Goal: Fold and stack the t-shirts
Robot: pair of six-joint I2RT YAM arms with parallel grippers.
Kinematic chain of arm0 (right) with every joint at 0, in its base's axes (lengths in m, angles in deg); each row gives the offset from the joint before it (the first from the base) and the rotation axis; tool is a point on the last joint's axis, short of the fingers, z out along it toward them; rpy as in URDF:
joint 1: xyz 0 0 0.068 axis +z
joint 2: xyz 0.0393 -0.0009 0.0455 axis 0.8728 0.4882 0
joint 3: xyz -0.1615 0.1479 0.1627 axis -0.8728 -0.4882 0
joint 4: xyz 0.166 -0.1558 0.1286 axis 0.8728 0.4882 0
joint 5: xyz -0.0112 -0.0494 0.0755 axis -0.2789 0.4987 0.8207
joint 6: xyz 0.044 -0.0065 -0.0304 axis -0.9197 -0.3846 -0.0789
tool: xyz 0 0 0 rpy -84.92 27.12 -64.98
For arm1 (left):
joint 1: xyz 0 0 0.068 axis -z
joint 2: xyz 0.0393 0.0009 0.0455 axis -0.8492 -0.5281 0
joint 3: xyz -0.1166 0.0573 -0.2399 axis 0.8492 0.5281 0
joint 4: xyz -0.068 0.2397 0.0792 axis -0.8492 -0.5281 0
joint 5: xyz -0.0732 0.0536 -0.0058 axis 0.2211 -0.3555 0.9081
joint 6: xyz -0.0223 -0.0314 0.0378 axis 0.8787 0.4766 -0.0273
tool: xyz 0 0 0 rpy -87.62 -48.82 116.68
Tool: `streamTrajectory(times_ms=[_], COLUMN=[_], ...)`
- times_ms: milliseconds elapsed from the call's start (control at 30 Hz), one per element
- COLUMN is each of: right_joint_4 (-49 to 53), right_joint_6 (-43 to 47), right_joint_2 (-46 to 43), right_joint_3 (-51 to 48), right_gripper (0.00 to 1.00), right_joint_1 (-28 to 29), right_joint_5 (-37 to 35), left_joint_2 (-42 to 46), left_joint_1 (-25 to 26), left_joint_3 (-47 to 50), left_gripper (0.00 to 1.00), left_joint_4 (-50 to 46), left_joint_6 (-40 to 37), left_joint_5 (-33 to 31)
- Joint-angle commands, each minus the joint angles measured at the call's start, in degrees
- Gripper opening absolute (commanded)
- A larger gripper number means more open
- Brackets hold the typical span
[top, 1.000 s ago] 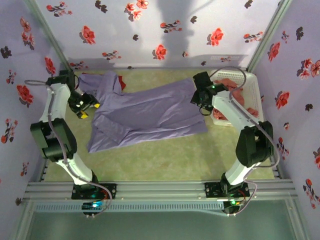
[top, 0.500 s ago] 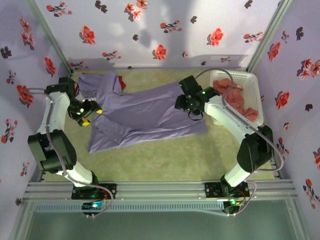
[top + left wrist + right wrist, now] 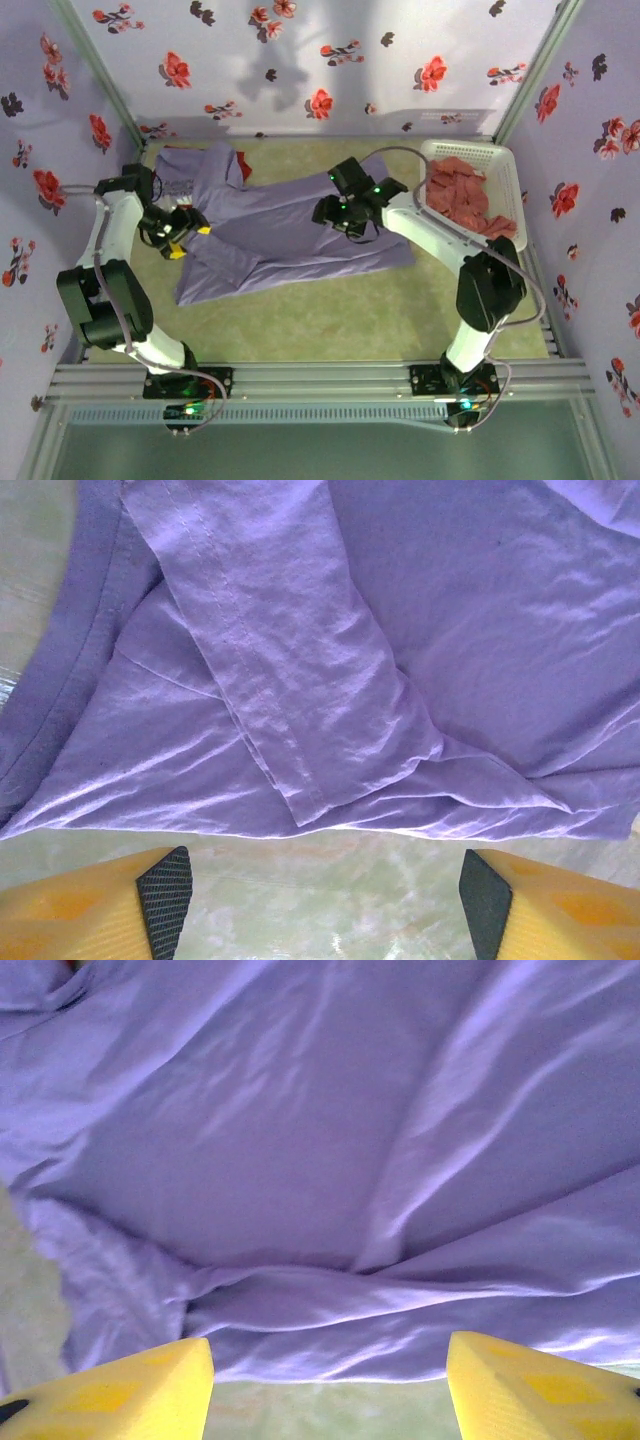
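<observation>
A plain lavender t-shirt [image 3: 300,230] lies spread and wrinkled across the middle of the table. My left gripper [image 3: 190,226] hovers open at its left edge; the left wrist view shows that gripper [image 3: 325,905] over bare table, just short of the shirt's hem and a folded-over sleeve [image 3: 290,690]. My right gripper [image 3: 335,212] is open above the shirt's middle; in the right wrist view, that gripper [image 3: 330,1390] straddles a cloth ridge [image 3: 330,1300] beside the hem. Red and salmon shirts [image 3: 462,190] fill the basket. A darker purple shirt [image 3: 180,170] lies at the back left.
The white slatted basket [image 3: 505,170] stands at the back right against the wall. A bit of red cloth [image 3: 240,160] peeks out at the back left by the purple shirts. Bare green table [image 3: 330,310] stretches in front of the lavender shirt.
My right arm has swung left from beside the basket to over the shirt's middle. My left gripper has shifted toward the front, along the shirt's left edge.
</observation>
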State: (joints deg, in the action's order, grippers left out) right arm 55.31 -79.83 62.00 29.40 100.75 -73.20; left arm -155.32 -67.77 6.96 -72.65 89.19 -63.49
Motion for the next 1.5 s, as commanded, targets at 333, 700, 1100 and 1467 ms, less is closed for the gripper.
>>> streamTrajectory(times_ms=[333, 700, 1100, 1467], right_joint_4=[-16.95, -13.07, -8.81, -6.49], right_joint_6=[-11.43, -8.2, -5.76, -4.8], right_joint_2=[7.64, 7.56, 4.36, -5.72], right_joint_3=[-3.16, -1.38, -1.42, -5.98], right_gripper=[0.65, 0.65, 0.65, 0.65], right_joint_1=[4.15, -1.18, -3.44, -4.34], right_joint_5=[4.07, 5.93, 5.9, 2.26], left_joint_2=[-3.47, -2.2, -5.22, -5.66], left_joint_1=[3.26, 7.88, 12.1, 12.55], left_joint_3=[8.86, 18.89, 20.81, 24.22], left_gripper=[0.75, 0.49, 0.42, 0.2], left_joint_4=[10.61, 16.86, 21.05, 26.53], left_joint_6=[4.91, 10.27, 13.25, 16.12], left_joint_5=[1.97, 0.97, 1.17, 2.83])
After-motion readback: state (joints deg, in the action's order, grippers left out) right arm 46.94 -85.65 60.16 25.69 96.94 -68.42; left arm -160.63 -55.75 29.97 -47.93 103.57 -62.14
